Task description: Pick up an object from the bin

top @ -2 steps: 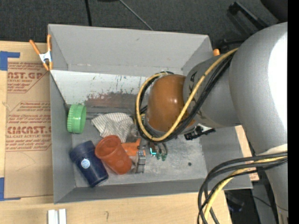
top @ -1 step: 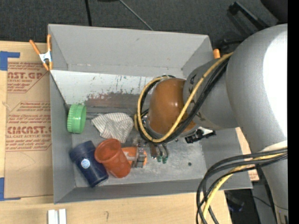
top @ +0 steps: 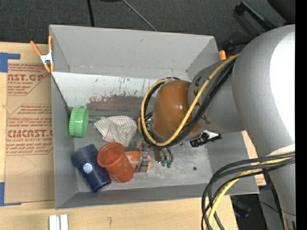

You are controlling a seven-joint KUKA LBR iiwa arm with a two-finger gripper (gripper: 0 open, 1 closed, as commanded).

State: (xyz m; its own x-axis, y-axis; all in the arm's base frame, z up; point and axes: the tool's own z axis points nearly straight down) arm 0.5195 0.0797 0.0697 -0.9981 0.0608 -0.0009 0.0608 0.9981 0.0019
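Observation:
My gripper (top: 156, 158) hangs low under the orange wrist cover, near the middle of the bin's front half. A small orange and white thing (top: 135, 156) lies just to its left, touching or nearly touching it. An orange plastic cup (top: 115, 162) lies on its side left of that, with its mouth towards the back left. A crumpled white cloth (top: 116, 129) sits just behind the cup. A dark blue cylinder (top: 90, 167) with a white spot on its side lies against the cup, in the front left corner.
A green round lid or roll (top: 78, 121) stands by the left wall. The arm and its cables cover the bin's right half. Bare floor shows to the right of the gripper, towards the front wall.

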